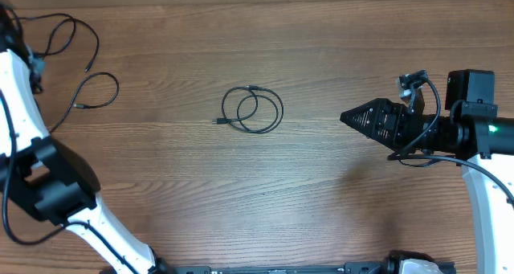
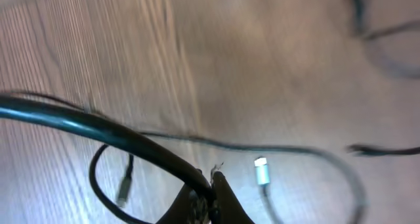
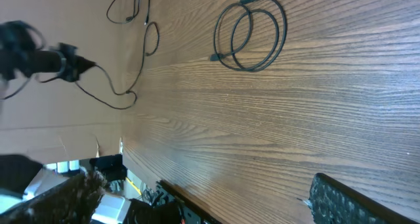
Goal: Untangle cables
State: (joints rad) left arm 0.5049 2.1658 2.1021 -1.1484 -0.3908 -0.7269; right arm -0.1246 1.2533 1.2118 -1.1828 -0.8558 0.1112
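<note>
The cables (image 1: 257, 107) lie in two separate lots on the worktop (image 1: 361, 33). A coiled cable (image 3: 256, 69) sits near the centre of the overhead view as a neat double ring, both plug ends tucked at its rim and nothing touching it. A loose cable (image 1: 96, 41) sprawls well apart from it, out toward 10 o'clock, in two open loops that run back to the far corner where the left arm reaches.

That layout reads as deliberate. The two cords are kept far enough apart that neither can catch on the other.

The left hand (image 2: 213, 188) is seen closest in its own blurred wrist view. Its fingers look pressed together to a point with a dark cord running into them, so it seems to be pinching the loose cable near one end, though the blur leaves some doubt. Holding an end high would let the loops fall open instead of knotting. A small pale plug tip lies on the wood just at 3 o'clock of the fingertips.

The right hand (image 1: 347, 116) hovers at 3 o'clock of the coil, well clear of it. Its fingers are wide open and hold nothing, and they point toward 9 o'clock at the ring. It appears parked out of the way, or ready to pin or take the coil once the loose cord is laid out.
</note>
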